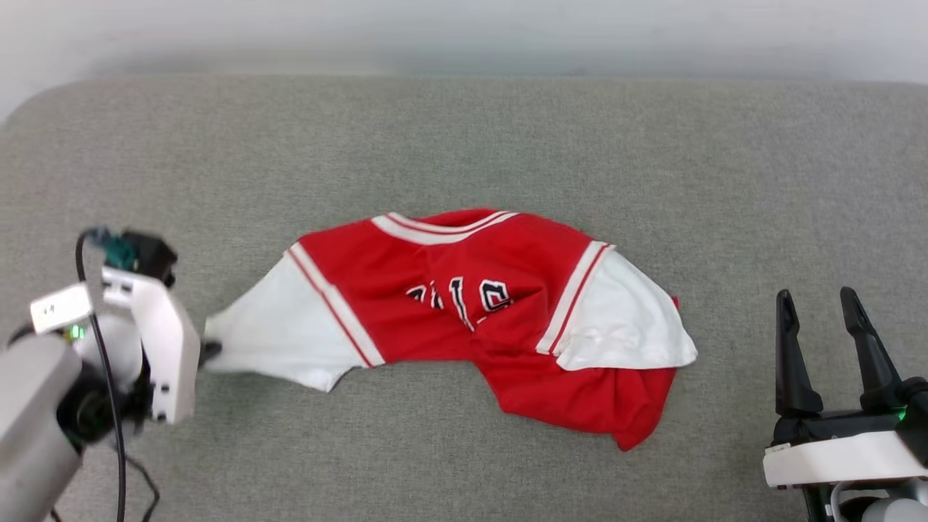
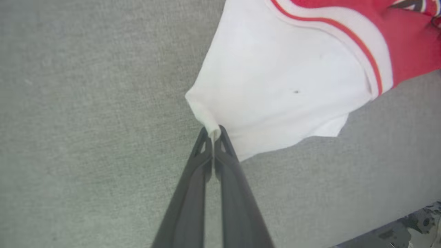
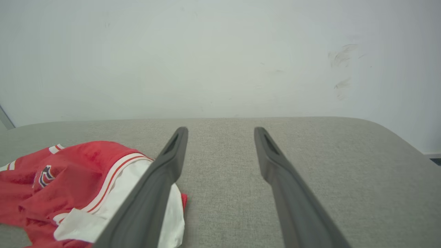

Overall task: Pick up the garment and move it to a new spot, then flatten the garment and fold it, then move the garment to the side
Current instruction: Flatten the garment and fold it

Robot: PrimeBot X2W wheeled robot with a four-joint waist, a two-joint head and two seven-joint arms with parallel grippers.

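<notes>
A grey cloth-covered surface (image 1: 464, 145) with rounded corners runs up to a plain pale wall (image 3: 220, 51). On it lies the shirt (image 1: 464, 290), rumpled, chest lettering up and creased.

The left pincer (image 2: 213, 132) is closed to a sliver on the outer corner of one white sleeve (image 2: 275, 75), with a small tuck of cloth nipped between its tips. From there the shirt spreads away from the tips, across the surface toward the other arm. The right pincer (image 1: 819, 301) stands with its fingers wide apart and nothing between them. It is clear of the cloth, and the second white sleeve (image 1: 623, 319) is the nearest part, lying off to its left.

The shirt looks light, thin and limp. It should drape and trail from any single hold rather than keep a shape, and the folds bunched under the second sleeve will likely drag along with it. Nothing about it seems fragile or slippery, though a small pinch at a sleeve edge could slide out if pulled hard against the rough cover.

For a lift, the sleeve corner will do. For spreading it flat, a second hold would serve better — the free sleeve or the red bottom edge (image 1: 631, 428) nearest the right pincer — so the cloth can be stretched between the two.
</notes>
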